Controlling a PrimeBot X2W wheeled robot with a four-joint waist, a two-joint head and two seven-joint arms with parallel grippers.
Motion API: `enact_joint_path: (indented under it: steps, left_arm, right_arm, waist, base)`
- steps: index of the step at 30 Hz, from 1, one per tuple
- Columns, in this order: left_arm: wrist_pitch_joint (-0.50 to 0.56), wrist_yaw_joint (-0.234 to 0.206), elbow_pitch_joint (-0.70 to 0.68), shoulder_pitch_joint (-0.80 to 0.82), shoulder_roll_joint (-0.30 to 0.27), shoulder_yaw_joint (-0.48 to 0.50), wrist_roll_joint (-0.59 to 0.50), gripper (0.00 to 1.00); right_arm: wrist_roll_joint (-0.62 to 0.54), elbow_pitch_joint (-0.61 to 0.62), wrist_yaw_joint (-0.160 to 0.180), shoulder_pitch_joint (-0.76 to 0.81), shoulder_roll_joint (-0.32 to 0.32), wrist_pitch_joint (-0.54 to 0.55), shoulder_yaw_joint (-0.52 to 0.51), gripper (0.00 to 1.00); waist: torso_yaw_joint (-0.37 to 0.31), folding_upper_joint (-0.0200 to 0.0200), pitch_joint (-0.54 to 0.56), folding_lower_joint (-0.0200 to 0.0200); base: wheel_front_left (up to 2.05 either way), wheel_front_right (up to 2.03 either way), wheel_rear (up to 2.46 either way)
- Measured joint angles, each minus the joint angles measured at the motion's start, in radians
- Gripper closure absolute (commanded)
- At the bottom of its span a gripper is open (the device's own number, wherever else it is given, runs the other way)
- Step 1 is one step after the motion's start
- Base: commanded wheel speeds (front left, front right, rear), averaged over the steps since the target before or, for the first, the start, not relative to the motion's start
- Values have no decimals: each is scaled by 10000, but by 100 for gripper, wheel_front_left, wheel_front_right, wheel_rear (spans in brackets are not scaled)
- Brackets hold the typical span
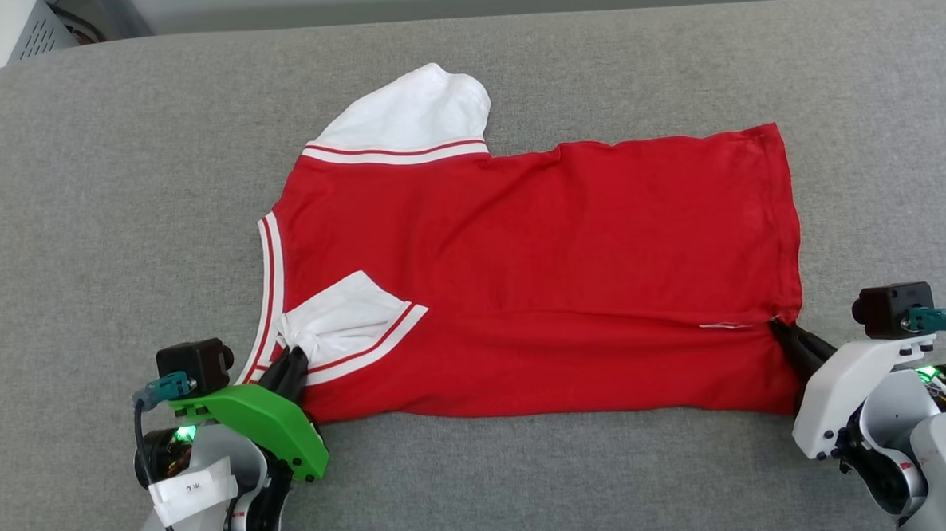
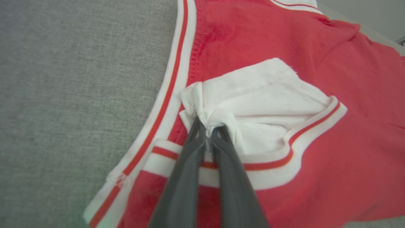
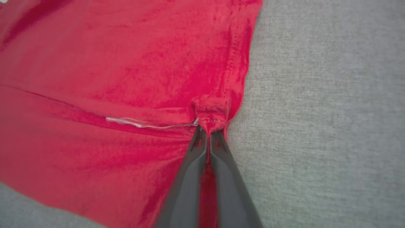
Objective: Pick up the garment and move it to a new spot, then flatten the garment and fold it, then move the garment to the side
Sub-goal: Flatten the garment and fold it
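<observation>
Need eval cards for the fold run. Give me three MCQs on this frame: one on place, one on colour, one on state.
1. Where does the right gripper grip the garment?
A. collar
B. hem
C. far sleeve

2. What colour are the sleeves?
A. white
B. black
C. grey

3. The left gripper is:
A. open above the cloth
B. shut on the near sleeve
C. shut on nothing

Key:
1 B: the right wrist view shows the stitched hem bunched between its closed fingers.
2 A: both sleeves are white, edged with red-striped trim.
3 B: the left wrist view shows white sleeve cloth pinched at its fingertips.
</observation>
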State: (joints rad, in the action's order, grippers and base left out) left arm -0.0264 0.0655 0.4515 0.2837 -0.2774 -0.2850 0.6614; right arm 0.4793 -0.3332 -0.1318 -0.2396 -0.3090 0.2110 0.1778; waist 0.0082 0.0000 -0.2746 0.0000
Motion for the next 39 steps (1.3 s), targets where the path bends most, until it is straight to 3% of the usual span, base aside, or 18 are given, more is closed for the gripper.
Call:
enact_joint_path:
  steps: [1,2,3,11,15,20,30,39]
  left_arm:
    - [-48,8,96,34,19,-10,0,62]
    - [-159,6,155,53,44,0,-2,4]
    - [-274,4,226,59,75,6,-2,0]
    - [-1037,-311,247,52,144,360,0,0]
    - [-945,-546,-31,19,-63,470,2,0]
    - [244,-700,-738,-178,-662,560,211,0]
    - [4658,-857,-2357,-624,-1954,15,1166,0]
    - [6364,-1693,-2029,-625,-2159,-232,1323,0]
  right_arm:
    - [15,-54,0,-5,-8,-130,56,0]
    - [17,-71,0,-5,-17,-249,123,0]
    - [29,-71,0,-6,-13,-453,199,0]
    - [23,161,2,55,230,-2853,-134,0]
    - [-242,431,4,302,435,-3298,-433,0]
    - [-447,786,4,783,742,-3189,-734,0]
    - [-642,1340,4,1107,1158,-2809,-997,0]
    - [-449,1517,4,1078,1204,-2635,-865,0]
  waist:
    - [7,0,41,0]
    - [13,0,76,0]
    - [19,0,127,0]
    - [38,0,677,0]
    - [85,0,1022,0]
    - [150,0,1413,0]
    - [113,0,1511,0]
    - [-171,0,924,0]
  base:
    - [0,0,0]
    - [0,0,0]
    - [0,0,0]
    - [0,0,0]
    - [0,0,0]
    - [0,0,0]
    - [0,0,0]
    - [0,0,0]
